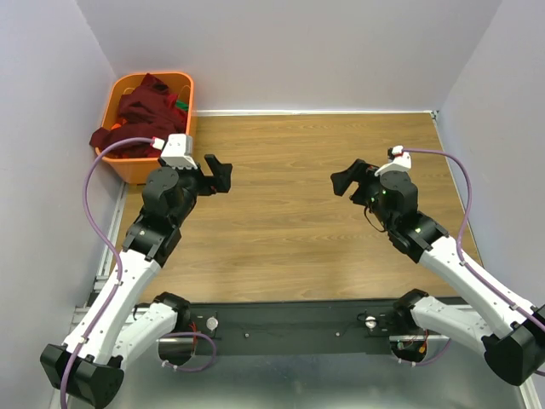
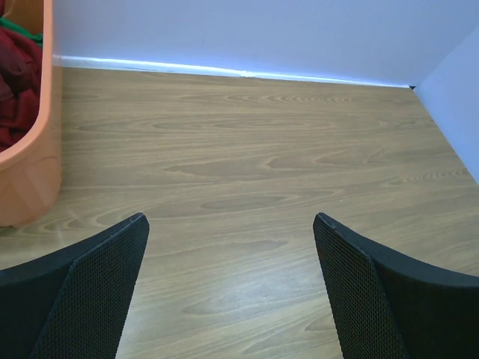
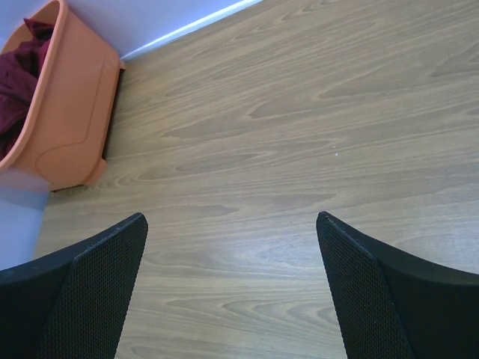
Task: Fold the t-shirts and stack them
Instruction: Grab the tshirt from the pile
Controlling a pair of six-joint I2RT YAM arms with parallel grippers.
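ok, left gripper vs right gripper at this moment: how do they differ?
Place: the left gripper sits right beside the orange basket; the right gripper is over the bare table, far from that basket. Heading: the left gripper points rightward, the right gripper leftward, facing each other. Both are open and empty; the t-shirts lie in the basket.

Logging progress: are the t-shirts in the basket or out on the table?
In: the t-shirts lie heaped inside the orange basket, maroon cloth hanging over its left rim.

Dark maroon t-shirts (image 1: 140,109), with a glimpse of green, in an orange basket (image 1: 128,169) on a brown wood-grain table (image 1: 289,239)
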